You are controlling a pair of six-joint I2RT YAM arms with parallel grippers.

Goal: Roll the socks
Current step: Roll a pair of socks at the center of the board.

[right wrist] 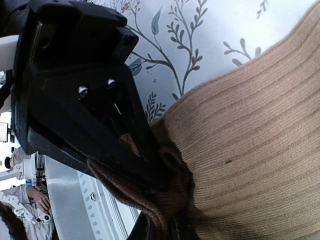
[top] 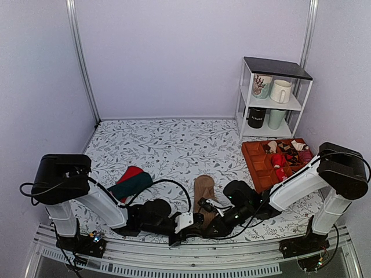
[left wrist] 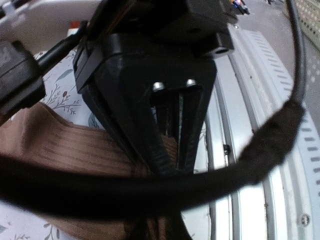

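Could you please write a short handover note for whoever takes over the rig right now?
Left gripper: jaws shut on the near end of the socks.
Right gripper: jaws slightly open and opening at the same end, with fabric bunched at them.
Socks: one flat tan strip on the table, rounded toe pointing away from the arms.
Done: left grip taken; no roll visible yet.
Left: roll the strip from the near end towards the toe, then let go.
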